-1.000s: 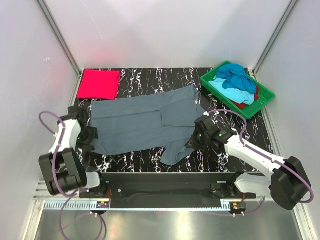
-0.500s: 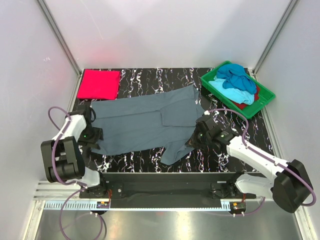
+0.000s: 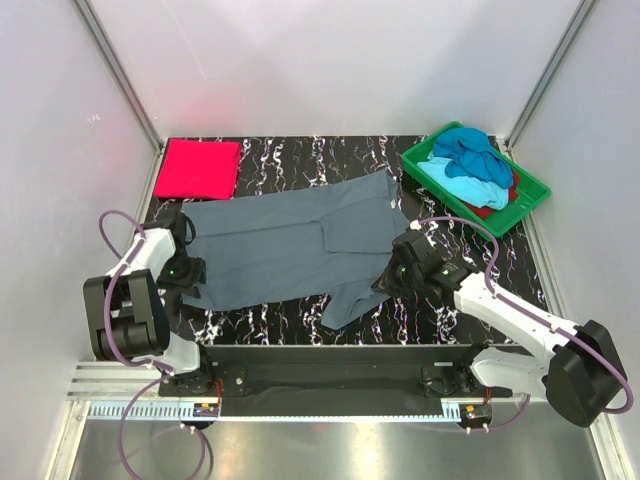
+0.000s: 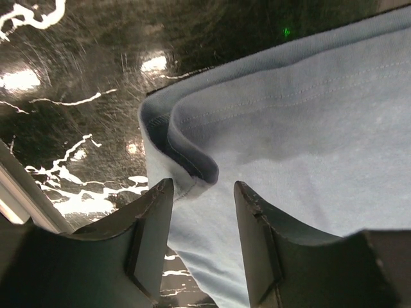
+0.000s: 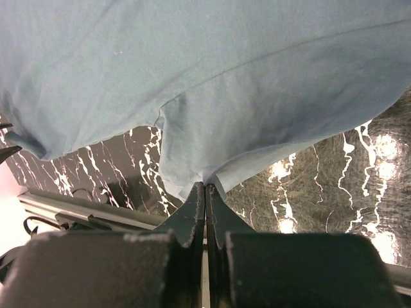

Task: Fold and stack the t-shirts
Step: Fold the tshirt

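Top view: grey-blue shirt [image 3: 290, 250], 1 pc, spread flat across mid table [image 3: 300, 160], hem at left, sleeves at right, near sleeve trailing toward the front edge. Pink shirt [image 3: 198, 168], folded square, far-left corner, almost touching the grey one. Tray [image 3: 530, 195], far right, holds dark blue shirt [image 3: 470, 150], turquoise shirt [image 3: 470, 185] and red shirt [image 3: 490, 210], all bunched and unfolded, red mostly buried. Left gripper [image 3: 183, 272] sits at the hem's near-left corner. Right gripper [image 3: 392, 280] sits at the near side by the sleeve. Left wrist view: left gripper [image 4: 202, 189] has jaws apart, straddling a rolled-over hem corner of the grey-blue shirt [image 4: 302, 128]. Cloth lies between the fingers [image 4: 151, 224] but isn't pinched yet, glossy table [image 4: 77, 64] beyond. Right wrist view: right gripper [image 5: 205, 192] has jaws together, clamped on a thin tuck of the grey-blue shirt [image 5: 212, 77] edge, cloth fanning out from the pinch. Handling, est.: light, limp, no stiffness, so it sags and creases wherever unsupported and prob. drags easily over the smooth top. Best hold: hem corners and seams, where doubled cloth gives a thicker bite. Take both plies, else only the top layer lifts.
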Controlling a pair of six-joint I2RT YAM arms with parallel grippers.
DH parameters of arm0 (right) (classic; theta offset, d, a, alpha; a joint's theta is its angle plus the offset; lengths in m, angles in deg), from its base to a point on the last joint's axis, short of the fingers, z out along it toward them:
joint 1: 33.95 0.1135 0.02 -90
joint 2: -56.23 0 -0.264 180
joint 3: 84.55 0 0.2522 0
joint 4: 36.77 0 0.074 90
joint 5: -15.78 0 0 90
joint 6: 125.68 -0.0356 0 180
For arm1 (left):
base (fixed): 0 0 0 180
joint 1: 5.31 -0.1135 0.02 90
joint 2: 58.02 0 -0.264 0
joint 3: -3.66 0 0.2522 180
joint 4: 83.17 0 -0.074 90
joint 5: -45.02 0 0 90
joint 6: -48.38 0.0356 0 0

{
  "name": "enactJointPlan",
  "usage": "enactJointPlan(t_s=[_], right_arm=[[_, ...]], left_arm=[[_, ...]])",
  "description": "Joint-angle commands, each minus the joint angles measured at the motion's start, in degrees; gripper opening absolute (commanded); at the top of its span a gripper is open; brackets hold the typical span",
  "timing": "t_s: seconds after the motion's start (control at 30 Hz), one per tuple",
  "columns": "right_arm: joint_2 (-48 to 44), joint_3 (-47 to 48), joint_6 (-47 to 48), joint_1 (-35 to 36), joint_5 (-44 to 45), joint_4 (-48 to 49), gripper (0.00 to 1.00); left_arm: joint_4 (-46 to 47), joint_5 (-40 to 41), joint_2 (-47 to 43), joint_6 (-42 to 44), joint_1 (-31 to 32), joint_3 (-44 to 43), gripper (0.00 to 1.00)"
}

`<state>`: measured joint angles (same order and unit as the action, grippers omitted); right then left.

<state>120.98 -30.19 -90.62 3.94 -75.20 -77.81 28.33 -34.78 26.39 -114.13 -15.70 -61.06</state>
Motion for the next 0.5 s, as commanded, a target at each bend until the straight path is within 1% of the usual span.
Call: enactJointPlan(t_s=[0.0, 0.03, 0.07, 0.17, 0.2, 0.27, 0.33, 0.37, 0.4, 0.47], right_arm=[[-0.5, 2.02, 0.53, 0.43, 2.38, -0.05, 0.0], [-0.5, 2.2, 0.53, 0.52, 2.47, -0.05, 0.0], [-0.42, 2.29, 0.53, 0.43, 2.55, -0.13, 0.0], [-0.33, 2.73, 0.71, 0.52, 3.17, -0.4, 0.0], [-0.33, 2.99, 1.06, 0.52, 3.95, -0.66, 0.0], [-0.5, 3.43, 2.19, 0.43, 5.8, -2.32, 0.0], [-0.33, 5.36, 3.78, 0.26, 10.88, -5.38, 0.0], [0.28, 7.54, 5.53, 0.17, 15.34, -6.45, 0.0], [0.81, 8.78, 6.41, -0.01, 17.39, -8.11, 0.0], [2.82, 11.07, 8.87, -0.36, 21.17, -8.22, 0.0]], left_arm=[[-0.01, 3.42, 0.06, 0.44, 0.2, -0.55, 0.47], [0.07, 3.77, -0.02, 0.44, 0.2, -0.37, 0.46], [-0.01, 3.95, -0.03, 0.44, 0.11, -0.02, 0.42], [0.07, 4.74, 0.24, 0.44, 0.2, 0.07, 0.23], [-0.01, 4.57, 0.24, 0.61, 0.28, 0.07, 0.01], [-0.36, 4.57, -0.11, 0.62, 0.2, -0.45, 0.0], [-2.11, 5.53, -1.34, -0.08, 0.11, -1.24, 0.0], [-2.73, 6.23, -1.87, -0.35, 0.2, -2.55, 0.0], [-3.17, 7.63, -3.09, -0.87, 0.11, -3.26, 0.0], [-3.44, 8.52, -4.06, -1.32, 0.11, -5.02, 0.0]])
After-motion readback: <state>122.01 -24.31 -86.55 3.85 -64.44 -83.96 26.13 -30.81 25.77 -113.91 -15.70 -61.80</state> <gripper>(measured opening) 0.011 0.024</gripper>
